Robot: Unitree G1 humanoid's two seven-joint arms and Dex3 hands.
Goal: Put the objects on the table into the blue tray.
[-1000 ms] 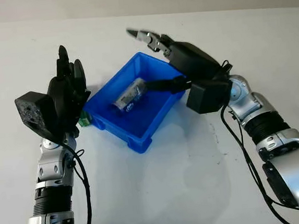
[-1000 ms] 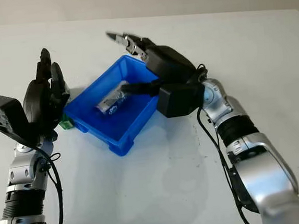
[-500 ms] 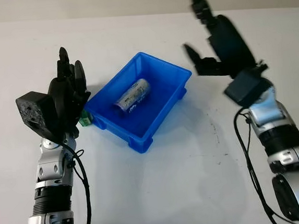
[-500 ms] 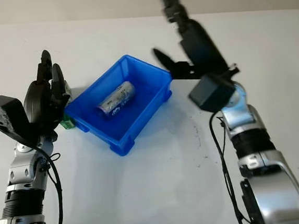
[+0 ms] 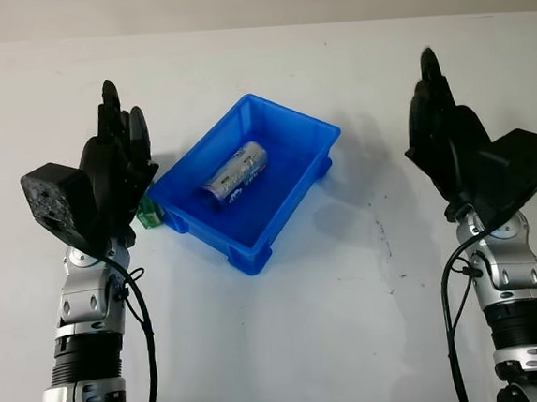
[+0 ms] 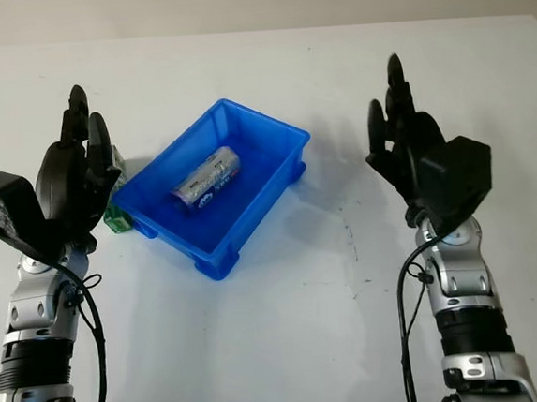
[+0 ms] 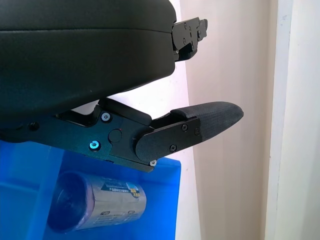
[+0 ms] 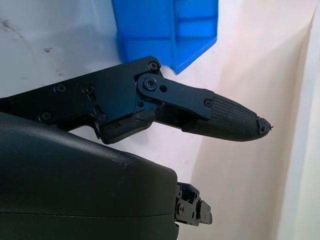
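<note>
the left hand (image 5: 115, 167) stood raised just left of the blue tray (image 5: 297, 184), fingers straight, spread open and empty. a small green object (image 5: 148, 214) sat on the table (image 5: 291, 349) against the tray's left corner, partly hidden behind that hand. a labelled cylinder lay inside the tray. the right hand (image 5: 446, 138) was up well right of it, fingers straight, empty. judging by this, the green piece was next: the left hand would need to lower and pinch it.

lab-like setup, bare white table (image 5: 291, 349), plain wall (image 7: 235, 60)
</note>
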